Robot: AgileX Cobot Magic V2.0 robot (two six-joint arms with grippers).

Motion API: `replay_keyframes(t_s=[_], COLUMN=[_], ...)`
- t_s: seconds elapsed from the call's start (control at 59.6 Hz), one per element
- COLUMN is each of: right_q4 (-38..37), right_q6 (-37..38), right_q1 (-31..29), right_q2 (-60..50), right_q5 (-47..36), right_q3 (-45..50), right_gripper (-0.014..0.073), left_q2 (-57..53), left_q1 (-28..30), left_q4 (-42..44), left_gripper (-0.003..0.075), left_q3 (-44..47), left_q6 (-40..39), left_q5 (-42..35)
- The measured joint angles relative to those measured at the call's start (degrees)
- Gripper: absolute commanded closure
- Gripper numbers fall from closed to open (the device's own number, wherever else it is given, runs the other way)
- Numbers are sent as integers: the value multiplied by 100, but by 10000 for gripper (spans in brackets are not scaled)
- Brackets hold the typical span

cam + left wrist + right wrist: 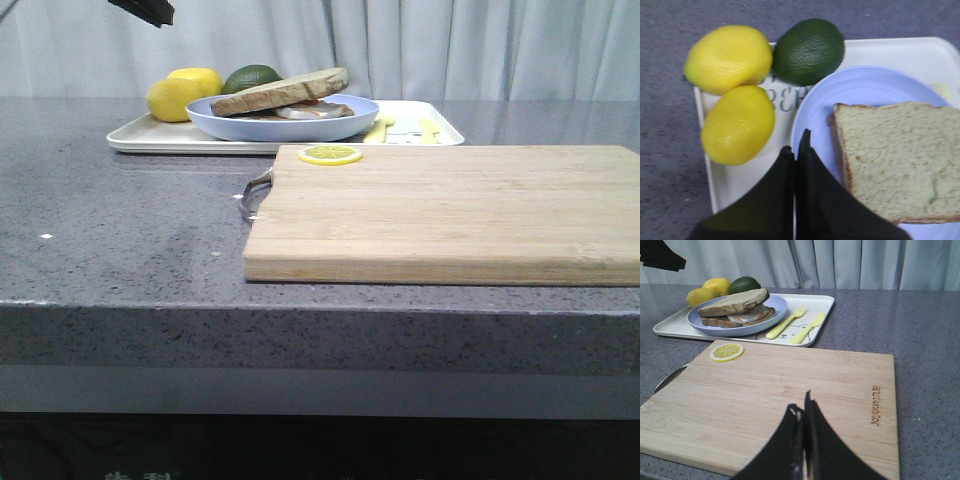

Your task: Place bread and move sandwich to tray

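The pale greenish-tan square bread slice (pixel 733 302) tops the egg sandwich on its round pale-blue plate (pixel 285 117), inside the flat white rectangular tray (pixel 821 302); the egg barely shows. Left claw (pixel 796 150) and right claw (pixel 801 410) are pressed together, empty, the left mostly cut off in front view.

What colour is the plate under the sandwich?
The plate is pale blue, clearest in the right wrist view, sitting on the white tray.
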Motion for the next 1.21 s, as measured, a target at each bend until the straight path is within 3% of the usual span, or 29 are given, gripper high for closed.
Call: replay_keyframes(t_s=[0.151, 0.319, 0.469, 0.738, 1.207], right_q4=[0, 0, 0, 0, 0], right_q6=[0, 0, 0, 0, 0], right_q1=[0, 0, 0, 0, 0], right_q2=[0, 0, 0, 0, 0], right_q5=[13, 24, 44, 44, 57], right_q3=[0, 0, 0, 0, 0], right_gripper=[661, 661, 661, 661, 661], left_q2=[-471, -1160, -1775, -3126, -6554], left_q1=[-737, -1112, -963, -136, 200], left_q4=[1526, 1808, 1937, 1963, 1680], left_gripper=[739, 739, 739, 739, 739], left_q3=[616, 1987, 3250, 4750, 8615], left_q6=[-35, -103, -271, -374, -458], left_q5=[-1, -1, -1, -168, -2952])
